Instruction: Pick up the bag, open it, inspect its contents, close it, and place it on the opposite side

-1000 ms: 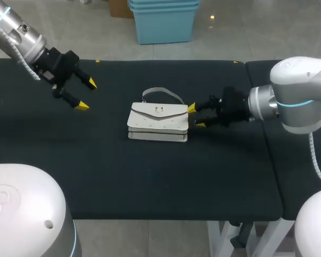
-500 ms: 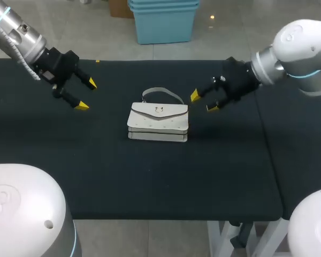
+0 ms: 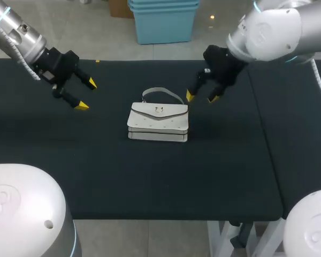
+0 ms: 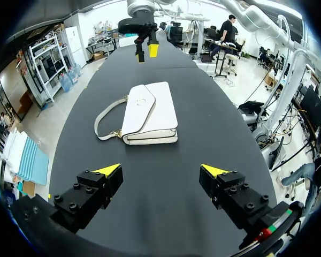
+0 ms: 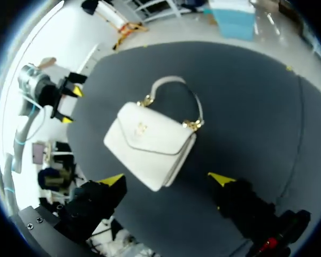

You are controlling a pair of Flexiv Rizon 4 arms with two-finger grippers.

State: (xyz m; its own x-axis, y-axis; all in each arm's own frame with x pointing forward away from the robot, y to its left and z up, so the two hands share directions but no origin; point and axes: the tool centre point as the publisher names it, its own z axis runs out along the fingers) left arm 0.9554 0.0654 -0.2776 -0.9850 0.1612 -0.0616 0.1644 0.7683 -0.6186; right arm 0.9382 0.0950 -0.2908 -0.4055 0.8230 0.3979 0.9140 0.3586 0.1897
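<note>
A white bag [image 3: 158,123] is laid flat near the middle of the desk [image 3: 150,176], a little toward the far edge. Its flap is shut. Its long side is lined up from the desk's left edge to the right edge, and its handle [image 3: 161,92] is pointed at the far edge.

The right tool [image 3: 201,97] is seen just off the bag's right end, near the handle. Its two fingers are spread apart and nothing is held between them. The left tool [image 3: 87,94] is seen well away, toward the desk's far left corner, with its fingers also spread apart and nothing held.

The bag is touched by neither tool. The right arm is much nearer, so the pick-up looks best done by it. That tool would need to be brought down and toward the left edge, onto the handle.
</note>
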